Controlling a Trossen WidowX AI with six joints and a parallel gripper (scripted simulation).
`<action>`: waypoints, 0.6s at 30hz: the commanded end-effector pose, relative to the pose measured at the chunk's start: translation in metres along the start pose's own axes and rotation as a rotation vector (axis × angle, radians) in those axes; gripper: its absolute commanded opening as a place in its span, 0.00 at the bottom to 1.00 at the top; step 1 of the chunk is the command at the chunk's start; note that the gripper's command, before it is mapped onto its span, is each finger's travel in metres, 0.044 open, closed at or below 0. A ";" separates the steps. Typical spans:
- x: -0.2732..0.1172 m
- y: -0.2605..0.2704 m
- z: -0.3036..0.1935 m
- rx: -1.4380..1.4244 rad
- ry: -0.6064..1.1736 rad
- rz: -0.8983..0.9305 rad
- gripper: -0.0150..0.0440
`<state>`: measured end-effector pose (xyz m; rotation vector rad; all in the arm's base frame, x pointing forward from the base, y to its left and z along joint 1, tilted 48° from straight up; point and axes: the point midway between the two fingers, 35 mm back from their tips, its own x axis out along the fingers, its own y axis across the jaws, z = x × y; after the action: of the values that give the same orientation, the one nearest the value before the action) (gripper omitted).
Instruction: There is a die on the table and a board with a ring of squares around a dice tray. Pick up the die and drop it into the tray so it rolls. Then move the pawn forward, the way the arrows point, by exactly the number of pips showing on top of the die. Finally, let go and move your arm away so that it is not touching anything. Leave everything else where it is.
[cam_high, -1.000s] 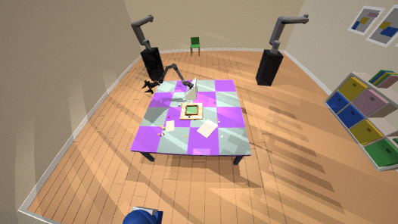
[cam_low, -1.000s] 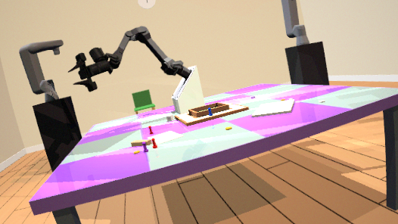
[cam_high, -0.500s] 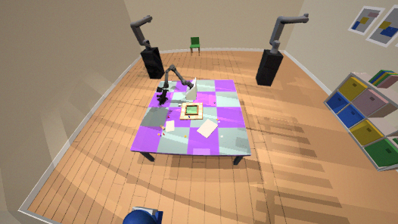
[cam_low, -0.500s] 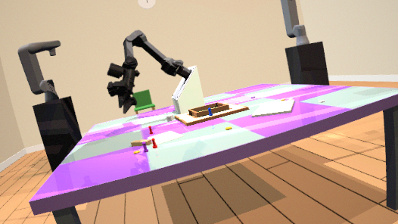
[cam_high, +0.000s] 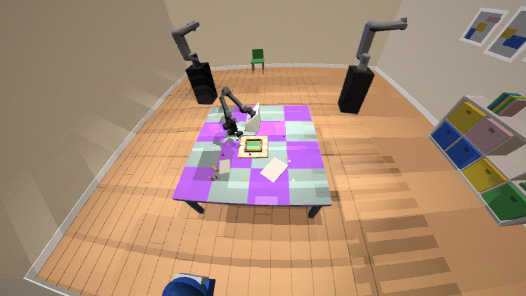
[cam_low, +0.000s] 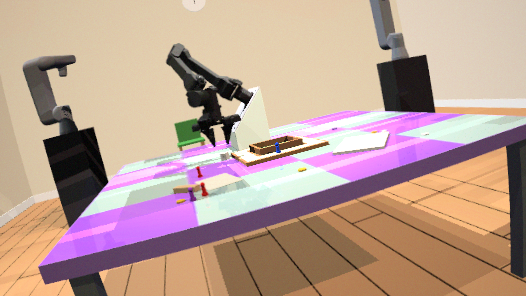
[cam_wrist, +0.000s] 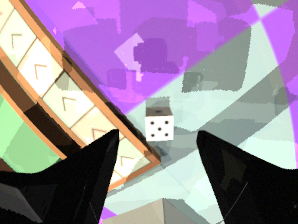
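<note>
The white die (cam_wrist: 159, 128) lies on the table just outside the board's corner, with several pips on its face toward the camera. My gripper (cam_low: 221, 144) (cam_wrist: 158, 135) is open, fingers pointing down above the table. In the wrist view the die shows between the fingertips but is not gripped. The board (cam_high: 265, 154) (cam_low: 315, 145) (cam_wrist: 37, 67) carries a ring of arrowed squares. The brown-walled dice tray (cam_low: 260, 148) with a green floor (cam_high: 253, 145) (cam_wrist: 20, 135) is at its middle. A blue pawn (cam_high: 250, 154) (cam_low: 278, 147) stands upright on the board's front side.
A white upright panel (cam_high: 253, 120) (cam_low: 252, 125) stands behind the board, close to the arm. Red pawns (cam_low: 199, 172) (cam_low: 204, 189), a purple pawn (cam_low: 191, 194) and a wooden block (cam_low: 182, 189) are at front left. A white sheet (cam_high: 274, 169) (cam_low: 362, 143) lies right of the board.
</note>
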<state>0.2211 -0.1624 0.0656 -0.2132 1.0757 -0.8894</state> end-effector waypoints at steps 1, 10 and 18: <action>-0.001 0.000 -0.008 -0.085 0.022 -0.028 0.72; 0.007 -0.001 -0.012 -0.085 0.022 -0.028 0.72; 0.020 -0.002 -0.012 -0.085 0.023 -0.028 0.72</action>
<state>0.2128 -0.1721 0.0515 -0.2869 1.1294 -0.8824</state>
